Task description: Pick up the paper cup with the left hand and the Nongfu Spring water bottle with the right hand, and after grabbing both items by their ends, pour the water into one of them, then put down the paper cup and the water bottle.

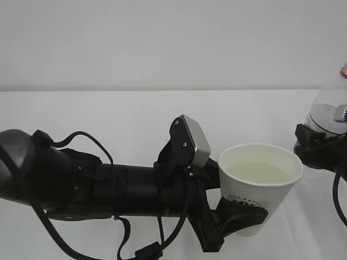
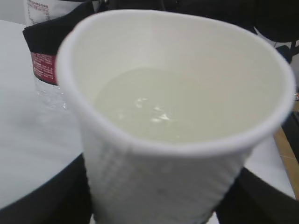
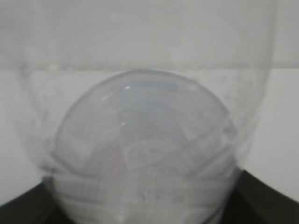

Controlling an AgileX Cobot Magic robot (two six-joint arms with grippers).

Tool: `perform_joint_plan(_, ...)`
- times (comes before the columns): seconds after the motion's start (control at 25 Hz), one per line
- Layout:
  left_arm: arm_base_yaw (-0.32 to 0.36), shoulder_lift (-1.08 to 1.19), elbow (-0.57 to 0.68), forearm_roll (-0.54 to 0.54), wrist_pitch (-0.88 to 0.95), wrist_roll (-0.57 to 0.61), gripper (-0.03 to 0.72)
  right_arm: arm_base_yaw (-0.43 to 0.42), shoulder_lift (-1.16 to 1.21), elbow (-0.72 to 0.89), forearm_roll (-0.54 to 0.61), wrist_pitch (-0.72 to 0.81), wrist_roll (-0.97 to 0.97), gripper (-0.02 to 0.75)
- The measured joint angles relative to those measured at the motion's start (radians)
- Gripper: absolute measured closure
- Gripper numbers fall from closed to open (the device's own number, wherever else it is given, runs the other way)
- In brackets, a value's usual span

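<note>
White paper cup (image 1: 259,187), water (image 2: 156,109) inside, sat upright in the left hand (image 1: 238,216)'s closed jaws to avoid spilling, while the right hand (image 1: 320,149) clamped the Nongfu Spring water bottle (image 1: 328,116) aside.

one paper cup (image 1: 260,184) with water (image 1: 256,172) in it, one clear plastic bottle (image 1: 328,112), two black robot arms, one white table (image 1: 108,114).

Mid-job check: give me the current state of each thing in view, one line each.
White dotted paper cup: upright, held, part full.
Clear liquid: in the cup, below the rim.
Clear plastic bottle with red label: held at the right edge, upright.
Black left gripper: fingers closed on the cup.
Black right gripper: fingers closed on the bottle.
</note>
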Motion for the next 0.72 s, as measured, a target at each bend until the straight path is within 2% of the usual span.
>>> perform_joint_plan(0.72, 0.0, 0.0, 0.0, 0.0, 0.0, 0.0, 0.171, 0.0, 0.104, -0.001, 0.0, -0.052, 0.006, 0.243)
